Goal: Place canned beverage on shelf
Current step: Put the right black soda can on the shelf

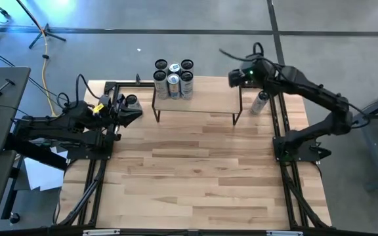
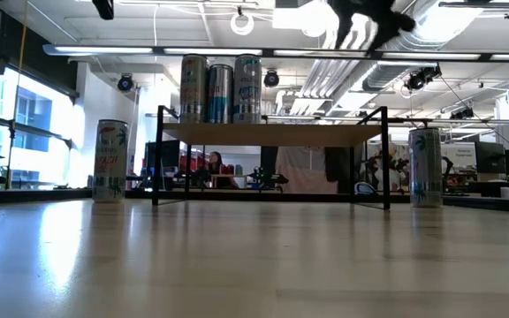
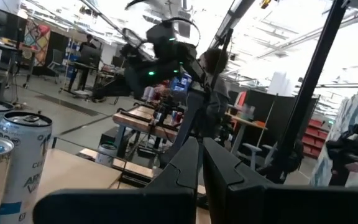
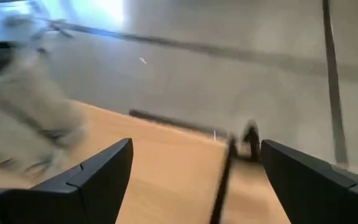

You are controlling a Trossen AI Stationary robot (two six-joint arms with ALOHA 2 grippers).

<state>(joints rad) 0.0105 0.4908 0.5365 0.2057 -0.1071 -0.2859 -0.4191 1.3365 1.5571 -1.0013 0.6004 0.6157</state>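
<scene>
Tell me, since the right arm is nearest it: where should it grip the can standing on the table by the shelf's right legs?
Around the can's mid-body, probably from above or its open right side: it stands upright, with the shelf leg at its left. The right gripper is open.

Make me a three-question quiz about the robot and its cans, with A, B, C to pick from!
1. Where on the shelf do the shelf cans stand?
A. its left end
B. its middle
C. its right end

2. How many table cans stand down on the table?
A. none
B. two
C. four

3. The right gripper is:
A. open and empty
B. shut on a can
C. shut on a shelf leg

Answers:
1 A: the high view shows them bunched at the left end.
2 B: one stands on each side of the shelf.
3 A: its fingers are wide apart, with nothing between them.
</scene>
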